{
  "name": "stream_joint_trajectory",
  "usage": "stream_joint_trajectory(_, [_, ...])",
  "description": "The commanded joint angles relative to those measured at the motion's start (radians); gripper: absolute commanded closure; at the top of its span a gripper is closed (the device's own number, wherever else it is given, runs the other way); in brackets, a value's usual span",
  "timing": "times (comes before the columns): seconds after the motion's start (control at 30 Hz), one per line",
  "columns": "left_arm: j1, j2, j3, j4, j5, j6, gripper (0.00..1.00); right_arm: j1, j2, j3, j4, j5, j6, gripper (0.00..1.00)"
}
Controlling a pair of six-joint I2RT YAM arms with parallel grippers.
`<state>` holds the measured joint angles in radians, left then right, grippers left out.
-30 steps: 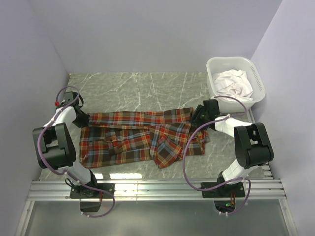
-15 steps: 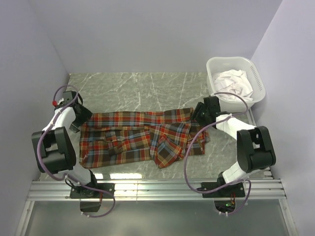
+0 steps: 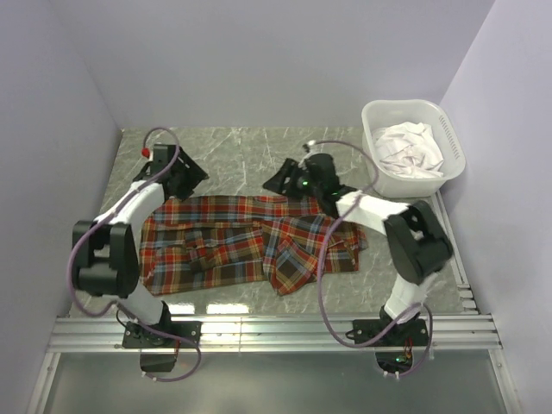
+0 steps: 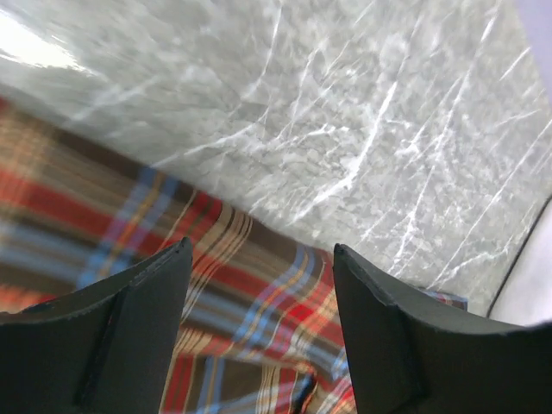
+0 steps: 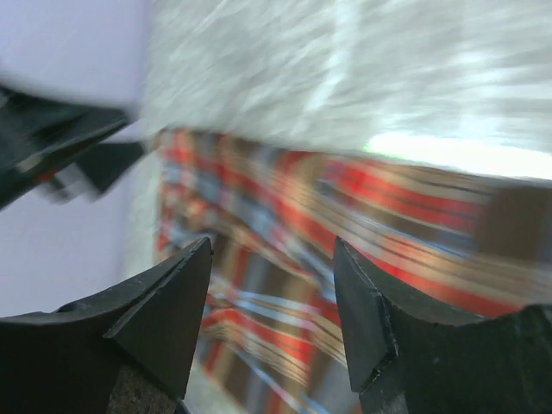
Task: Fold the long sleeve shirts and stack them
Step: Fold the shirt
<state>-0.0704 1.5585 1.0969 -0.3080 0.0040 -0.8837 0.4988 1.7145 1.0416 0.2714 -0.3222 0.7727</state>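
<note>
The plaid shirt (image 3: pixel 250 241) lay spread across the middle of the bench (image 3: pixel 241 151), running from 9 o'clock to 3 o'clock, partly folded over itself, with a flap turned down near its centre. It was plainly thin woven cloth. It would likely be light, limp and ready to slump or drag if lifted by one point. A layered edge or a corner looked the best place to pinch it, with both arms taking hold well apart so that the fold carried over evenly.

The left claw (image 4: pixel 260 259) hung above the shirt's far edge at about 10 o'clock. Its jaws were spread wide with nothing between them, only plaid and bare marble showing below. The right claw (image 5: pixel 272 250) hung over the far edge near 12 o'clock, also gaping and empty. That view was blurred, but no cloth sat between its fingers. Neither claw appeared to touch the shirt.

At 2 o'clock a basket (image 3: pixel 453 142) held white cloth (image 3: pixel 410 147).
</note>
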Motion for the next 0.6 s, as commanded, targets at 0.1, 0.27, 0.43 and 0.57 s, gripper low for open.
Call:
stream_joint_trajectory(0.1, [0.0,0.152,-0.038,0.202,0.053,-0.073,0.29,0.116,0.247,0.139,0.359,-0.198,0.152,0.34])
stream_joint_trajectory(0.27, [0.037,0.256,-0.043,0.225,0.068,-0.112,0.29,0.153,0.399,0.219,0.356,-0.196,0.146,0.34])
stream_joint_trajectory(0.43, [0.101,0.285,-0.084,0.227,0.071,-0.152,0.28,0.089,0.413,0.121,0.368,-0.121,0.148,0.34])
stream_joint_trajectory(0.57, [0.133,0.282,-0.118,0.227,0.071,-0.17,0.28,0.006,0.379,0.019,0.4,-0.059,0.165,0.34])
